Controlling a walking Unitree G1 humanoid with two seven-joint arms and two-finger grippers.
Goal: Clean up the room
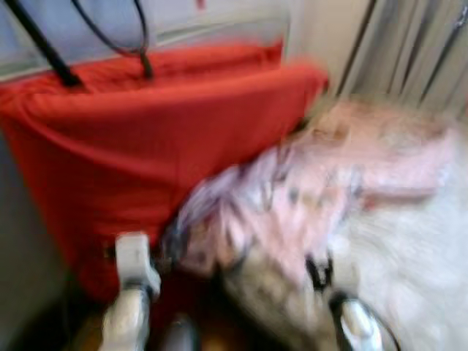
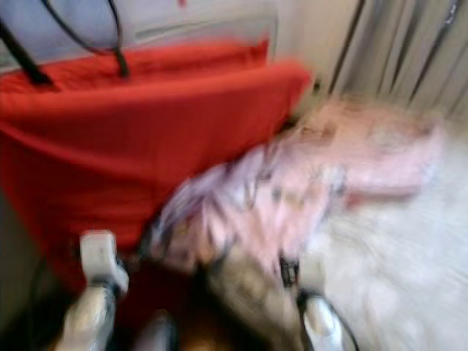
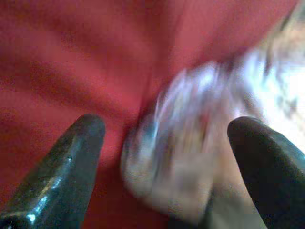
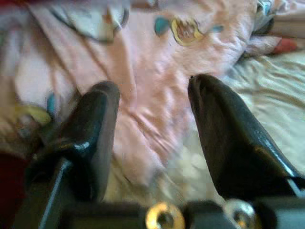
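Where the smooth red fabric [image 1: 146, 146] meets the crumpled pink printed cloth [image 4: 157, 81], the left gripper's fingers spread wide, the right's at the pink cloth's near corner.

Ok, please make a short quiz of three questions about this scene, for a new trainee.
1. True or false: the right gripper is open above the pink patterned cloth.
2. Which colour has the large fabric behind the pink cloth? A green, B red, C black.
3. Fill in: the left gripper has its fingers ____, with the red fabric and a blurred bundle ahead.

Key: 1 true; 2 B; 3 open.
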